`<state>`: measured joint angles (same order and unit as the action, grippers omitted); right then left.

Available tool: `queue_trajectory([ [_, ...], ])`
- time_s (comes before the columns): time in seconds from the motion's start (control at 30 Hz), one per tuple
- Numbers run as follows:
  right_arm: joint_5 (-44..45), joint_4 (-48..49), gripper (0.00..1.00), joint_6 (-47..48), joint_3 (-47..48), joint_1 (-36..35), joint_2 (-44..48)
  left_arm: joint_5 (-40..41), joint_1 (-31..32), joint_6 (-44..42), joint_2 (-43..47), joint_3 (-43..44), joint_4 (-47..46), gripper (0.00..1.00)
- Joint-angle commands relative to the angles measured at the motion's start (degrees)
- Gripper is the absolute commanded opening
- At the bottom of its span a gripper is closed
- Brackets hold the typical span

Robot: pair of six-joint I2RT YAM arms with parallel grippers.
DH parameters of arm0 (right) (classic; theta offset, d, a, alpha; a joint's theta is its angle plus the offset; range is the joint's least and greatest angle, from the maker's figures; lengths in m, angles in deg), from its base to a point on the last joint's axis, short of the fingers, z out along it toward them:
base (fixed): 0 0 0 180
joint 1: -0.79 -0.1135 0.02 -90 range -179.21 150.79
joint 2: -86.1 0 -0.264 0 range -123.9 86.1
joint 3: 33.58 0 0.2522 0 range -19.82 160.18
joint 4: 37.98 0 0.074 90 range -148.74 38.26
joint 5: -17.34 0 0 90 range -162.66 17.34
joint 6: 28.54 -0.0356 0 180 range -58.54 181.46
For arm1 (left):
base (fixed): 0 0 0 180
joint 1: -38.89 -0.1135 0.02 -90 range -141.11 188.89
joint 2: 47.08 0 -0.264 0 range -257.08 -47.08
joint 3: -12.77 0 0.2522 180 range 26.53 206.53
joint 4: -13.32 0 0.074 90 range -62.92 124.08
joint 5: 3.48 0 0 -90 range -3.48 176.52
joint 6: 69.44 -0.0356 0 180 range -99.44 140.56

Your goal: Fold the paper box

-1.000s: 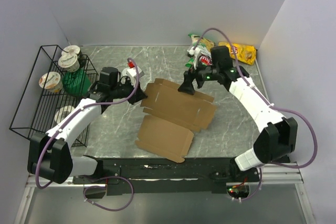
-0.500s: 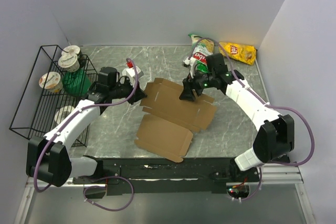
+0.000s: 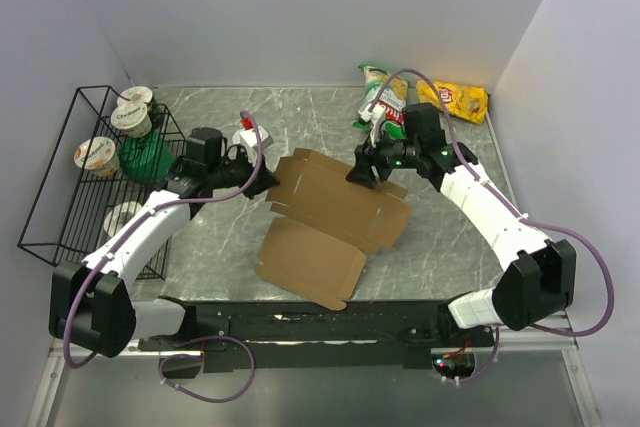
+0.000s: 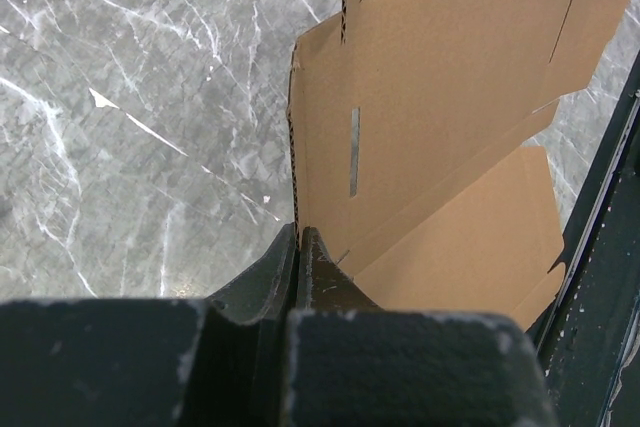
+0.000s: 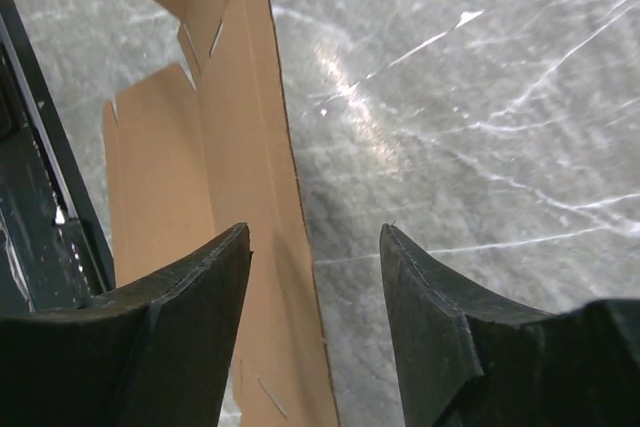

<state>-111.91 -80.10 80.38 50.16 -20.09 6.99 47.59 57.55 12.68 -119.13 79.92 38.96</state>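
Box: the paper box (image 3: 335, 212) is held opened and tilted up over the middle of the table (image 3: 450, 247), with one large flap toward the arm bases.
Left gripper: the left gripper (image 3: 266, 184) is closed on the left edge of the box. In its wrist view the two fingers (image 4: 260, 287) meet on the thin cardboard with no gap.
Right gripper: the right gripper (image 3: 363, 171) stands open at the far right edge. In its wrist view the edge of the sheet runs between the spread fingers (image 5: 190, 287) and, as far as I can see, touches neither.
Risk of slipping: the left hold takes only a narrow strip at the edge. If the right side lifts or pushes strongly, the sheet may slide out or turn around this pinch.
Risk of a wrong crease: the cardboard looks thin, so I think that closing away from a scored line could bend a panel in a bad place.
Risk of missing: the edge is roughly centred between the right fingers, but with a small drift the jaws could shut on nothing or push the sheet away.
Risk behind: the snack bags (image 3: 383, 97) lie close behind the right gripper — a wide swing could knock them.
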Motion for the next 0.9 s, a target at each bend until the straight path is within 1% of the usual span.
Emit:
queue_trajectory([
  [0.0, -3.5, 1.6, 0.59, -0.9, 2.0, 1.4, 0.7, -1.1, 0.2, -1.4, 2.2, 0.8, -1.4, 0.01],
  [0.07, -4.7, 0.6, 0.57, -0.6, 3.1, 1.4, -0.2, -1.1, 0.2, -1.4, 2.2, 0.8, -1.4, 0.01],
  [0.17, -5.0, -0.9, 0.52, -0.1, 3.5, 1.3, -1.3, -0.8, 0.2, -1.3, 2.5, 0.8, -1.7, 0.01],
  [0.27, -4.1, -0.5, 0.42, -0.2, 2.6, 1.4, -0.8, 0.0, 0.2, -1.3, 2.4, 0.8, -1.7, 0.01],
  [0.3, -3.9, -0.3, 0.38, -0.4, 2.4, 1.4, -0.3, 0.4, 0.2, -1.3, 2.2, 0.8, -1.5, 0.01],
  [0.33, -3.4, 0.5, 0.36, -0.5, 2.2, 1.3, 0.5, 0.7, 0.2, -1.1, 2.0, 0.8, -1.4, 0.01],
  [0.53, -1.2, 2.1, 0.36, -0.5, 1.0, 1.4, 3.1, 1.0, 0.2, -1.2, 1.8, 0.9, -1.4, 0.01],
  [0.63, -1.3, 1.8, 0.33, -0.4, 1.0, 1.4, 2.9, 1.1, 0.2, -1.1, 1.9, 0.8, -1.5, 0.01],
  [0.67, -1.4, 1.7, 0.26, -0.4, 1.0, 1.4, 2.8, 1.1, 0.2, -1.2, 1.8, 0.7, -1.5, 0.01],
  [0.83, -1.8, 2.3, 0.16, -0.5, -0.7, 0.9, 3.5, 1.5, 0.2, -0.1, 1.2, 0.8, -2.0, 0.01],
  [0.87, -1.5, 2.5, 0.10, -0.6, -1.1, 0.7, 3.7, 1.7, 0.3, 0.5, 1.0, 0.8, -2.3, 0.01],
])
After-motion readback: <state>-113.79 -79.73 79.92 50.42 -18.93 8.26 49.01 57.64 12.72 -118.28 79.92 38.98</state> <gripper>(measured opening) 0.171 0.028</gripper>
